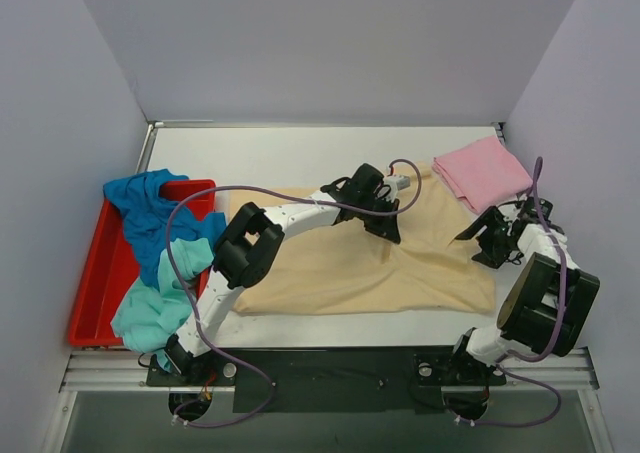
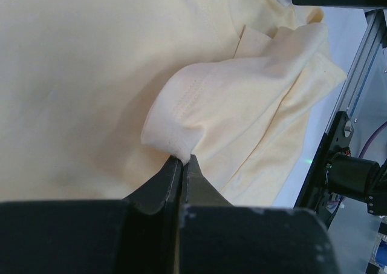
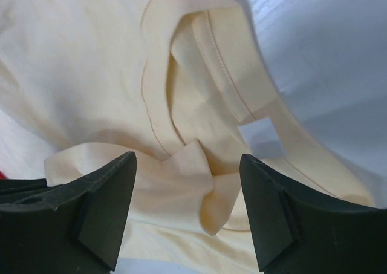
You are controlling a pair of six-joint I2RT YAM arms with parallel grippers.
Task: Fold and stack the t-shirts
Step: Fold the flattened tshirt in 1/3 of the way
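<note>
Centrally spread, the pale beige t-shirt (image 1: 330,268) looks limp, best held by hems: left gripper (image 2: 181,160) pinches a sleeve fold (image 2: 187,98), right gripper (image 3: 187,165) gapes empty over the collar (image 3: 154,74) at 3 o'clock.

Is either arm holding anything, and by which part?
The left gripper pinches the pale beige cotton t-shirt by a stitched hem fold, likely a sleeve. The right gripper is open, holding nothing.

beige t-shirt (image 1: 340,273): soft matt cloth (stitched hems) | red tray (image 1: 100,283): glossy plastic | table (image 1: 300,153): smooth matt
</note>
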